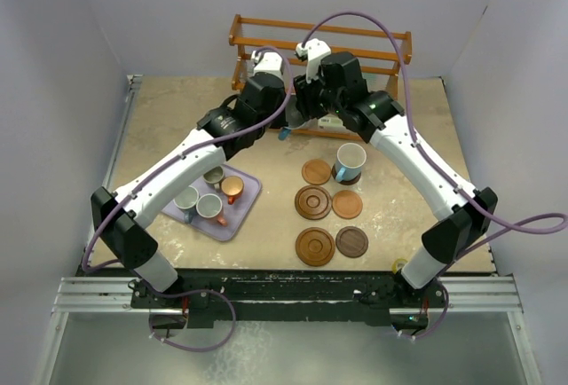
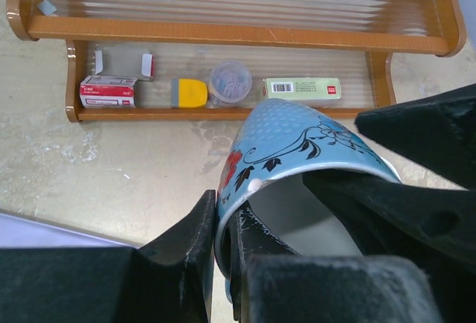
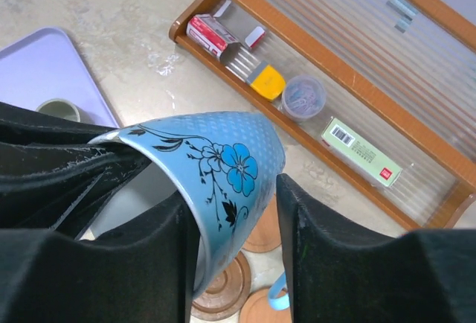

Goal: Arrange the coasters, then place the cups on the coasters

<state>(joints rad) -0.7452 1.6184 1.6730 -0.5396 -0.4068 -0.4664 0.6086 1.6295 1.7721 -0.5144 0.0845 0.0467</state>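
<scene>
A pale blue cup (image 2: 297, 133) with a flower pattern hangs tilted above the table in front of the rack. My left gripper (image 2: 223, 215) is shut on its rim, one finger outside and one inside. My right gripper (image 3: 234, 189) straddles the opposite wall, its left finger inside and its right finger (image 3: 320, 241) outside, with a narrow gap still showing at the rim. In the top view the cup's handle (image 1: 284, 133) and part of its body show between the two grippers. Several round wooden coasters (image 1: 312, 201) lie at centre right. Another blue cup (image 1: 349, 161) stands on one of them.
A lavender tray (image 1: 244, 215) at the left holds several small cups, among them a copper one (image 1: 232, 188) and a grey-green one (image 1: 213, 175). A wooden rack (image 2: 223, 34) with small boxes and packets stands along the back.
</scene>
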